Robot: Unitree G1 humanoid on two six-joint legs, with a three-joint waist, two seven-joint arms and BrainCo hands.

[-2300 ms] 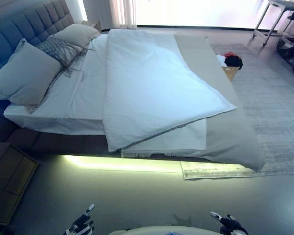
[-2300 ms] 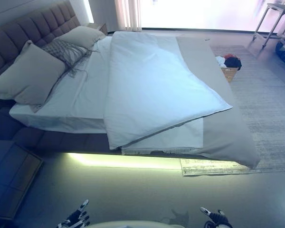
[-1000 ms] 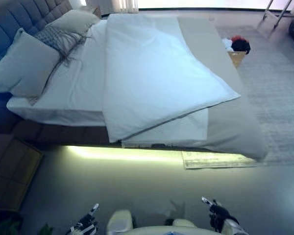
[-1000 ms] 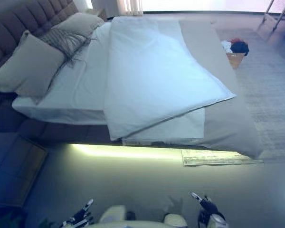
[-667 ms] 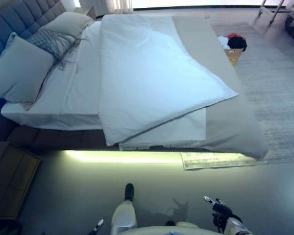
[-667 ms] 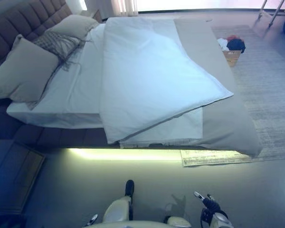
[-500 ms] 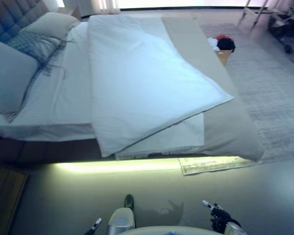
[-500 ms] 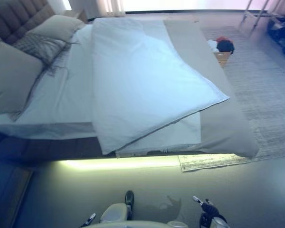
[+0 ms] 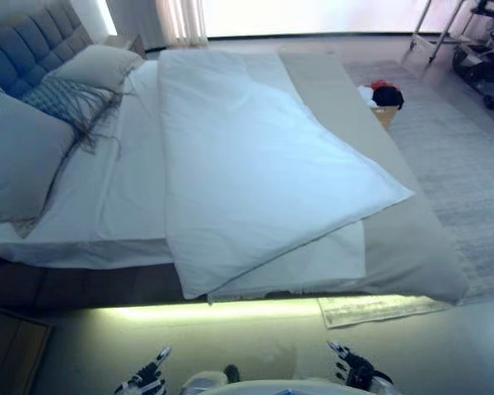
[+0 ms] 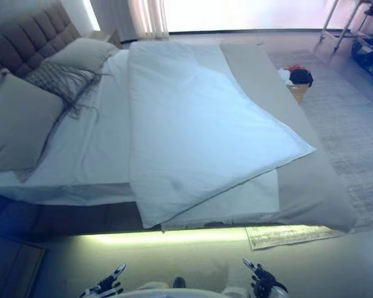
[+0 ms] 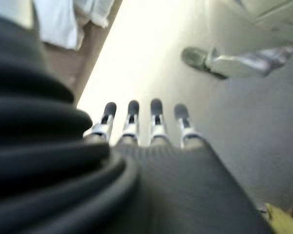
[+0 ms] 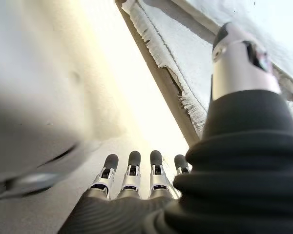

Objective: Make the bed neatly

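Across the middle of the head views lies the bed (image 9: pixel 90 247), its white duvet (image 9: pixel 247 173) set askew, one corner pointing toward 4 o'clock and another hanging over the near edge at 7 o'clock. Under it a white sheet (image 9: pixel 321 259) shows at the near edge, and a beige blanket (image 9: pixel 412 247) runs along the foot side toward 3 o'clock. At 9 to 10 o'clock, beige pillows (image 9: pixel 16 152) and a fringed grey throw (image 9: pixel 62 99) rest against the tufted headboard (image 9: pixel 29 45). Down at 7 o'clock the left hand (image 9: pixel 146 380) hangs over the floor, fingers straight and holding nothing; at 5 o'clock the right hand (image 9: pixel 351 369) is likewise relaxed and empty. Beyond the bed at 2 o'clock, a basket of clothes (image 9: pixel 382 97) sits on a grey rug (image 9: pixel 461 164).
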